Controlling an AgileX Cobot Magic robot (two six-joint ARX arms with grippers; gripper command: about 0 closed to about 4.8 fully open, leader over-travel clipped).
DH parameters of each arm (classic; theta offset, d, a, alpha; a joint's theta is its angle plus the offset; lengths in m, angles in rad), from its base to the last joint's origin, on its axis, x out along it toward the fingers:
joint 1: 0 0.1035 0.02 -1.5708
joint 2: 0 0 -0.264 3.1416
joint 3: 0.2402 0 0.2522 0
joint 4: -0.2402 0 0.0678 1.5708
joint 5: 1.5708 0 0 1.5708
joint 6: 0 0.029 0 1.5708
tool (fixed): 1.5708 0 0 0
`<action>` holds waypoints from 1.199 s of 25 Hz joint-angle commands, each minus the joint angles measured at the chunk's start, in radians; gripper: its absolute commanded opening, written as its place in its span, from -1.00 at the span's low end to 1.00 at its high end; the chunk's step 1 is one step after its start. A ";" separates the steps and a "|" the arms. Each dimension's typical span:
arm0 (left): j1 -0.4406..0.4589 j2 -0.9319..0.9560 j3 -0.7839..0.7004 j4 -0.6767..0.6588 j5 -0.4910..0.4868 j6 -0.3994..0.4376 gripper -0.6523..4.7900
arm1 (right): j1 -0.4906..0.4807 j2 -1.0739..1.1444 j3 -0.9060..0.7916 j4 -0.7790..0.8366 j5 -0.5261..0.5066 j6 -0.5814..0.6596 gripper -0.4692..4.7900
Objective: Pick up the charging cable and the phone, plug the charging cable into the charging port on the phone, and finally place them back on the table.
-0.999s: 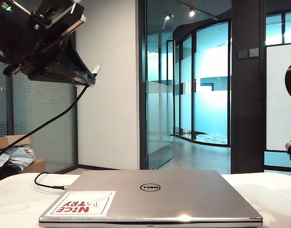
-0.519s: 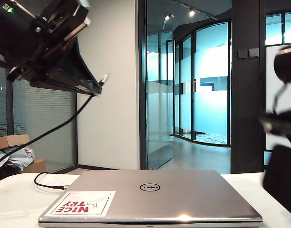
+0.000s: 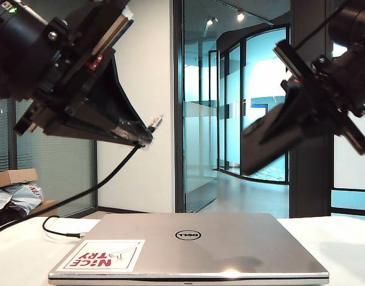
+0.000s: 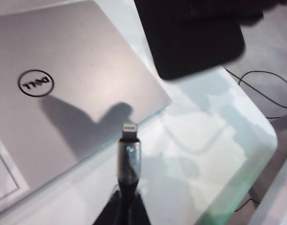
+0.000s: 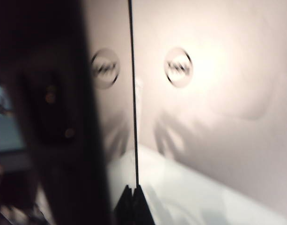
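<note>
My left gripper [image 3: 144, 137] hangs high at the left, shut on the charging cable [image 3: 99, 186] just behind its silver-white plug [image 3: 156, 122]. The plug points right, toward the phone. The cord slants down to the left and out of view. In the left wrist view the plug [image 4: 129, 130] sticks out past the closed fingers [image 4: 134, 212], with the black phone [image 4: 195, 42] ahead. My right gripper [image 3: 294, 114] is up at the right, shut on the phone [image 3: 265, 143], which slants down toward the left. In the right wrist view the phone [image 5: 63, 117] is edge-on above the right gripper [image 5: 132, 204]. I cannot make out the charging port.
A closed silver Dell laptop [image 3: 188, 244] with a red-and-white sticker [image 3: 102, 255] lies on the table below both grippers. The table's rounded corner [image 4: 260, 154] lies beyond the laptop [image 4: 63, 93]. A cardboard box and bags [image 3: 15, 179] sit at the far left.
The left gripper has swung right and a little down with the cable. The right gripper has come up into view from the right edge, carrying the phone.
</note>
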 commanded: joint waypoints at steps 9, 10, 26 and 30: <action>-0.013 0.032 -0.041 0.059 0.004 -0.126 -0.78 | 0.067 0.018 -0.151 0.667 -0.055 0.478 -0.84; -0.013 0.048 -0.041 0.072 0.004 -0.125 -0.78 | 0.083 0.027 -0.153 0.689 -0.053 0.481 -0.84; -0.031 0.182 -0.038 0.214 0.004 -0.147 -0.78 | 0.178 0.127 -0.154 0.805 -0.078 0.517 -0.85; -0.031 0.182 -0.038 0.214 0.004 -0.147 -0.78 | 0.228 0.127 -0.154 0.805 -0.078 0.471 -0.85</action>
